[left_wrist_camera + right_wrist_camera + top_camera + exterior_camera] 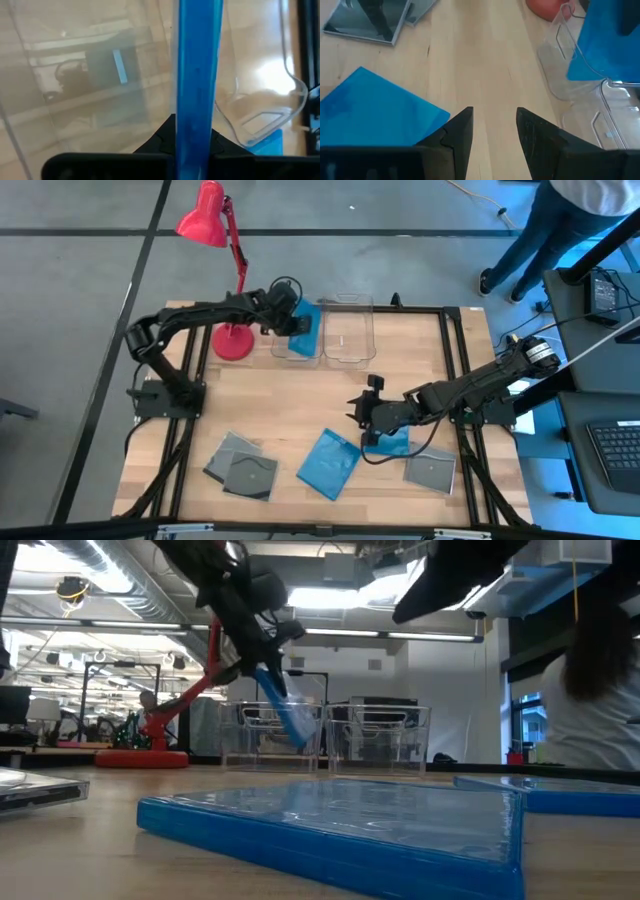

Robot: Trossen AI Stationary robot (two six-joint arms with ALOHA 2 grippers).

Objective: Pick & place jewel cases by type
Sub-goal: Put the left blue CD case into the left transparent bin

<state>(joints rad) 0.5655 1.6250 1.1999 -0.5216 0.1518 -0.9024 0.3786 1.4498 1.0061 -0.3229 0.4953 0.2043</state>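
Note:
My left gripper (300, 323) is over the left clear bin (292, 348) at the far edge, shut on a bright blue jewel case (196, 75) that hangs tilted above the bin (285, 705). My right gripper (492, 125) is open, hovering high over bare wood near the table's middle (357, 408). A second blue case (330, 463) lies flat near the front; a third (392, 444) lies partly under the right arm. Two grey-black cases (242, 468) overlap at the front left, and one (430, 470) lies at the front right. My left gripper pinches the blue case between its two fingers, by the edge (192, 142) nearest the wrist. The case shows edge-on in the wrist view and reaches out past the fingertips. It is lifted clear, slanting down toward the left bin (270, 735).
Two clear bins (348, 330) stand side by side at the far edge. A red desk lamp (232, 340) has its base at the far left, beside the left bin. A person (545, 225) stands beyond the far right corner. Bare wood lies between the bins and the cases.

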